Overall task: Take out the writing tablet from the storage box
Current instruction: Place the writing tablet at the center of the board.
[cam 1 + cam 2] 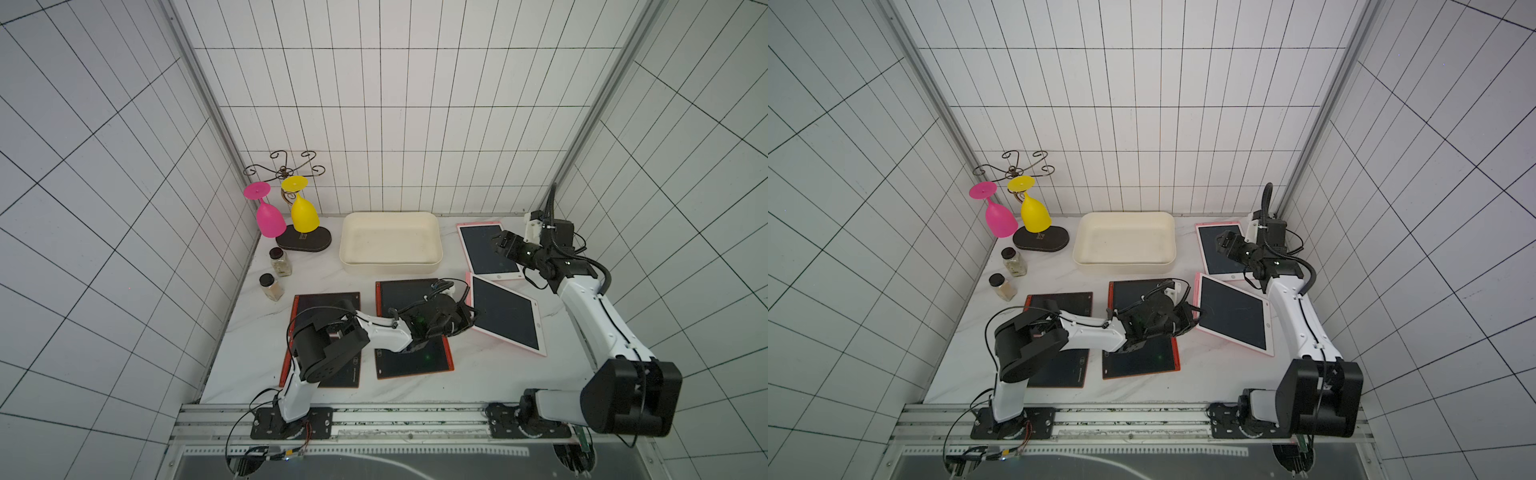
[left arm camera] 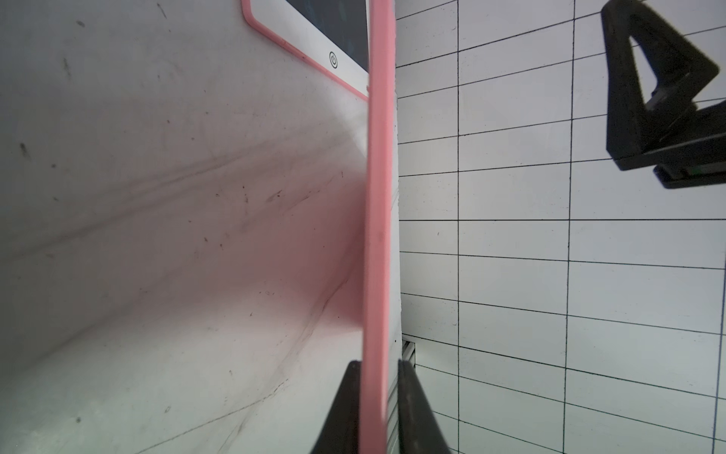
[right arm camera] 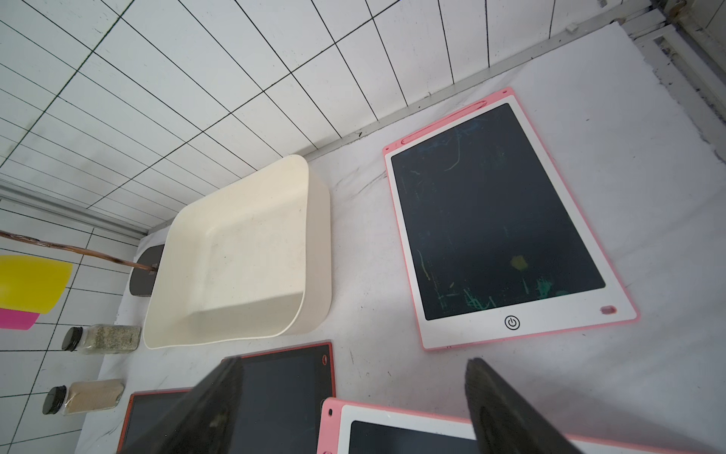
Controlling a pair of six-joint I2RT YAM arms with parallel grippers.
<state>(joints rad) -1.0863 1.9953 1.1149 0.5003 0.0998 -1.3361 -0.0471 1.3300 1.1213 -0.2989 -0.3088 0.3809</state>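
Left gripper (image 2: 379,365) jaws flank the raised edge of the pink writing tablet (image 1: 505,318), right of centre in a top view; pinching or slack, I cannot tell. Storage box (image 1: 390,266), upper centre, is empty, and all 4 tablets are outside it. This looks like the set-down step: next, lay the tablet flat and back off. Right gripper (image 1: 495,245), jaws spread, hovers at upper right.

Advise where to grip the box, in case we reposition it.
Pinch the box at the middle of its near long wall, coming straight down with the jaws straddling the rim. That wall is thin and upright, the box is open and empty, and its rounded corners could slip.
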